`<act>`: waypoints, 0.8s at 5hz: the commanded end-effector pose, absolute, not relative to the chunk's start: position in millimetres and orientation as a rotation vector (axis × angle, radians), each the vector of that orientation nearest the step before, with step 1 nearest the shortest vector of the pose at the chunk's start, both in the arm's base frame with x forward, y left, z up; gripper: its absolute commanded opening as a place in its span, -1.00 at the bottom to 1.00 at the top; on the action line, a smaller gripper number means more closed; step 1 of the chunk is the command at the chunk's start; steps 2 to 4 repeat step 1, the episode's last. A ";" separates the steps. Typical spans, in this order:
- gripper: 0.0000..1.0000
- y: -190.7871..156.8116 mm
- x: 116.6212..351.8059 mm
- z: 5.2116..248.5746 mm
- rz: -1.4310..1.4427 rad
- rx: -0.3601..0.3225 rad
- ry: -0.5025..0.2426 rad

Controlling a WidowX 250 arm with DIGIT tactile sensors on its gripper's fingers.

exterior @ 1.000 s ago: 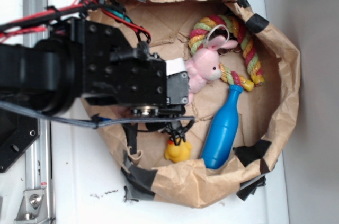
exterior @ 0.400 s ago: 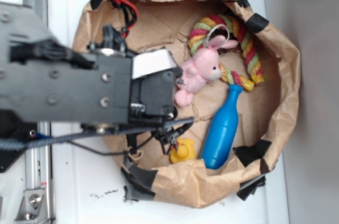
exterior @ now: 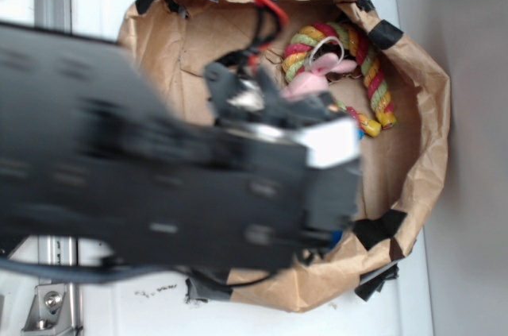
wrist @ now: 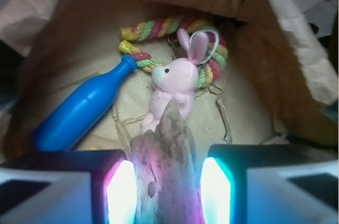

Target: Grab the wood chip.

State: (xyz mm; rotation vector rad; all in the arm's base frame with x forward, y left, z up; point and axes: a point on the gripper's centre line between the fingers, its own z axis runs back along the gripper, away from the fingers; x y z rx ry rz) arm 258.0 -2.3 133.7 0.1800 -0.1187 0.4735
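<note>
In the wrist view the wood chip [wrist: 167, 150], a rough brown splintered piece, stands upright between my two lit fingers. My gripper [wrist: 164, 184] is shut on it, with both pads against its sides. The chip hangs above the bag floor, in front of the pink bunny [wrist: 172, 83]. In the exterior view my blurred black arm [exterior: 198, 185] fills the left and middle and hides both chip and fingers.
A blue bottle [wrist: 79, 113] lies on the bag floor at the left. A coloured rope toy [wrist: 159, 28] curls behind the bunny. The brown paper bag's walls [wrist: 275, 65] rise all round. In the exterior view the rope [exterior: 373, 74] and bag rim [exterior: 432, 137] show.
My arm has risen toward the exterior camera and swung right, now covering the bottle, the yellow duck and most of the bunny. It looks blurred with motion.
</note>
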 end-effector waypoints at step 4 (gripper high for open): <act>-1.00 19.1 280.5 150.3 0.501 0.132 -0.207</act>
